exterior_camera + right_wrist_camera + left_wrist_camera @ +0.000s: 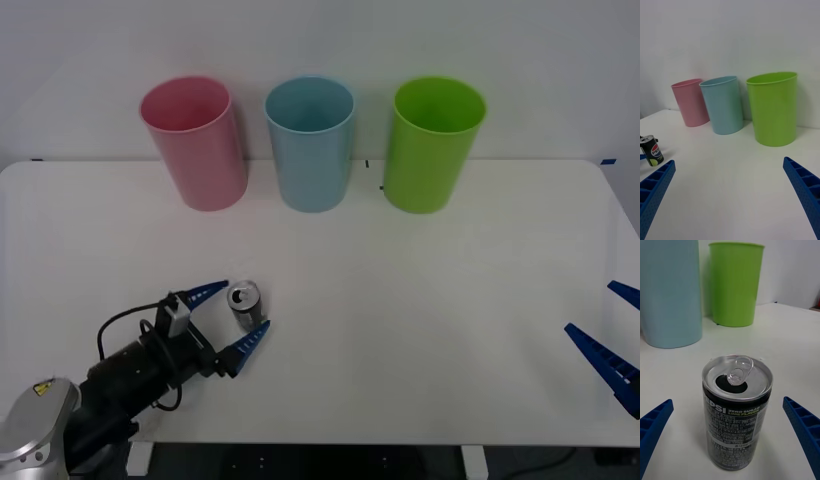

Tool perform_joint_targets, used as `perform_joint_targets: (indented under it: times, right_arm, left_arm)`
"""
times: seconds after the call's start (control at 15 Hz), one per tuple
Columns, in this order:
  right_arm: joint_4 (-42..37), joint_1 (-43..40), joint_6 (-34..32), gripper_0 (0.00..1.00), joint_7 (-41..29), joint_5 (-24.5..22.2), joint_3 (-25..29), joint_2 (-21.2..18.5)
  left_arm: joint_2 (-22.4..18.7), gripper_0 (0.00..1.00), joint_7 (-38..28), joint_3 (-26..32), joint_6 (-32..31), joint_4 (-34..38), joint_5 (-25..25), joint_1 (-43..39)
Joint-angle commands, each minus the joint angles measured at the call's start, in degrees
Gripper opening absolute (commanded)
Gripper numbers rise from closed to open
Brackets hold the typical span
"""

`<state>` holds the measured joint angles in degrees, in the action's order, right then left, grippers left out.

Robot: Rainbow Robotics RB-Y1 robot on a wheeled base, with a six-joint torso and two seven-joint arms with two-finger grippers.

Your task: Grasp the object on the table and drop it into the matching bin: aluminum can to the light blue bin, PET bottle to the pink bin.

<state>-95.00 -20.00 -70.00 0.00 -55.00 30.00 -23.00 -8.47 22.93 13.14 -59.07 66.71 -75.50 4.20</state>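
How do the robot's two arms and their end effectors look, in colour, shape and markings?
The left end effector has two blue, ribbed, wedge-shaped fingers tapering to points, on a black cylindrical wrist. A black cable loops over that wrist, and the silver-grey arm segment behind it carries a small yellow warning label. The right end effector, at the table's right edge, has the same blue ribbed fingers.

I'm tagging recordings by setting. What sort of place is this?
Probably a lab or test bench for waste sorting, not a home: a bare white table against a plain wall, three colour-coded bins, pink, light blue and green, and one opened aluminum can between the open left gripper fingers.
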Motion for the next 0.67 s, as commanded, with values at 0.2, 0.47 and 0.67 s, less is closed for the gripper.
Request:
perform_joint_targets:
  times: [0.2,0.47,0.67]
  right_arm:
    - [0.0,0.0,0.0,1.0,0.0,0.0,0.0,0.0]
    - [0.0,0.0,0.0,1.0,0.0,0.0,0.0,0.0]
    - [0.0,0.0,0.0,1.0,0.0,0.0,0.0,0.0]
  left_arm:
    - [1.5,1.0,0.4,-0.3,2.0,-0.2,-2.7,1.3]
    - [1.6,1.0,0.7,-1.0,2.7,-0.2,-3.1,1.5]
    - [1.6,1.0,0.7,-1.3,2.8,-0.2,-3.0,1.5]
